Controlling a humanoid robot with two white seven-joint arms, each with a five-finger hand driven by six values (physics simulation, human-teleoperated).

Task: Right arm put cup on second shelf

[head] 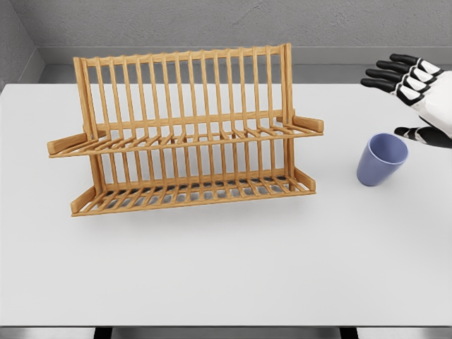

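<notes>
A blue-violet plastic cup (381, 159) stands upright on the white table (226, 275), at three o'clock from the two-tier wooden slatted dish rack (185, 131) and apart from it. The right hand (417, 95) hovers at one o'clock of the cup, black-tipped fingers (385, 73) spread, thumb near the rim, holding nothing.

The right hand (417, 95) enters from the picture's right edge, raised, its white back toward the camera. Four black-tipped fingers (385, 74) stretch out leftward, loosely spread, and the thumb (409, 132) juts out below them. It holds nothing. The wrist seems cut off by the frame edge.
</notes>
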